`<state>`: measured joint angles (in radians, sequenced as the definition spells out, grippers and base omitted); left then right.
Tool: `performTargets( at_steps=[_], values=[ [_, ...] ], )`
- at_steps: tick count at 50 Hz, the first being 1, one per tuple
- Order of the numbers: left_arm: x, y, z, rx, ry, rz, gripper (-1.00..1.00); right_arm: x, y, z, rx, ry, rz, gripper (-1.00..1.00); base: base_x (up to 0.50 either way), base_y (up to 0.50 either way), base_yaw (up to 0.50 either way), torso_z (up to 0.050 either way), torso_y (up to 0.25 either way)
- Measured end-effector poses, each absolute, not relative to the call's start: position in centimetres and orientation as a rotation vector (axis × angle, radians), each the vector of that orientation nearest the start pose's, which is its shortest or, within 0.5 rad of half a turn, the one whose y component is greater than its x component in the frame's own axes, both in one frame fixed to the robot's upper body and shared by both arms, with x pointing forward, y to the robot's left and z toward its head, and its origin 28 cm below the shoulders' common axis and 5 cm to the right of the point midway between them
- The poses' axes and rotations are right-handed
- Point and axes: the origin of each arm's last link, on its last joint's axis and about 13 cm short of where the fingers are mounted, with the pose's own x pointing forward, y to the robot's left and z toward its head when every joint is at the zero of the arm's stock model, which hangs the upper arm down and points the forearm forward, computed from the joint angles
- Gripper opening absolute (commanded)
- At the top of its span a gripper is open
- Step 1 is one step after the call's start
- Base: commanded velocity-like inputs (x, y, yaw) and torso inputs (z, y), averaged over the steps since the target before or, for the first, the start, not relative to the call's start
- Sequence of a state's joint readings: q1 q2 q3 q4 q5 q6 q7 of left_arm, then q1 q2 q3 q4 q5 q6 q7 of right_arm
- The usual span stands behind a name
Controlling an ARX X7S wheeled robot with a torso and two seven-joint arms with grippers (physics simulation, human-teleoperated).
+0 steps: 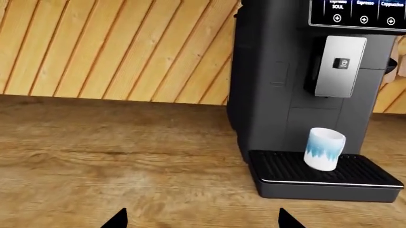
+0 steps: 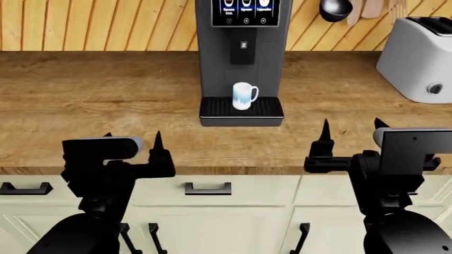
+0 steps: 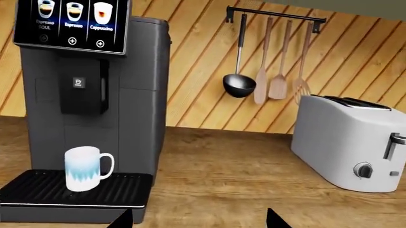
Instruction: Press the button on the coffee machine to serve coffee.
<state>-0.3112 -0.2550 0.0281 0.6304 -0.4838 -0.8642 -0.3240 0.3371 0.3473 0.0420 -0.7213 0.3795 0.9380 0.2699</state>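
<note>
The coffee machine (image 2: 242, 53) is a tall dark grey box at the back middle of the wooden counter, with a black screen (image 2: 245, 12) of three drink icons and round buttons below them. A white and blue mug (image 2: 244, 96) stands on its ribbed drip tray (image 2: 242, 109) under the spout. The machine also shows in the left wrist view (image 1: 298, 95) and the right wrist view (image 3: 95, 95). My left gripper (image 2: 133, 138) is open and empty near the counter's front edge, left of the machine. My right gripper (image 2: 351, 128) is open and empty at the front right.
A white toaster (image 2: 418, 58) stands at the back right, also in the right wrist view (image 3: 352, 147). A ladle (image 3: 240, 83) and spatulas hang on a wall rail. The wooden counter (image 2: 106, 90) runs wide, with cream drawers (image 2: 208, 190) below its front edge.
</note>
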Motion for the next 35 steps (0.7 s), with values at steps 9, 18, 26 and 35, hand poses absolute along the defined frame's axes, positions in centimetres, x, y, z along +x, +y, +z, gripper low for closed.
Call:
performTargets(
  at_steps=[9,18,26,35],
  values=[
    [22.82,22.02,15.58,-0.048,-0.02,-0.005,1.0,22.24,-14.25,17.7,-0.11,-0.107,-0.087,1.0,0.38,0.0,0.0,0.0,0.0],
    [22.73,22.12,15.65,-0.046,-0.019,-0.002,1.0,22.22,-14.25,17.74,-0.111,-0.108,-0.083,1.0,0.38,0.0,0.0,0.0,0.0],
    [22.72,22.19,15.62,-0.045,-0.019,0.002,1.0,22.27,-14.2,17.68,-0.111,-0.107,-0.08,1.0,0.21,0.0,0.0,0.0,0.0],
    [22.73,22.22,15.52,-0.046,-0.016,0.005,1.0,22.32,-14.18,17.66,-0.112,-0.108,-0.08,1.0,0.12,0.0,0.0,0.0,0.0]
  ],
)
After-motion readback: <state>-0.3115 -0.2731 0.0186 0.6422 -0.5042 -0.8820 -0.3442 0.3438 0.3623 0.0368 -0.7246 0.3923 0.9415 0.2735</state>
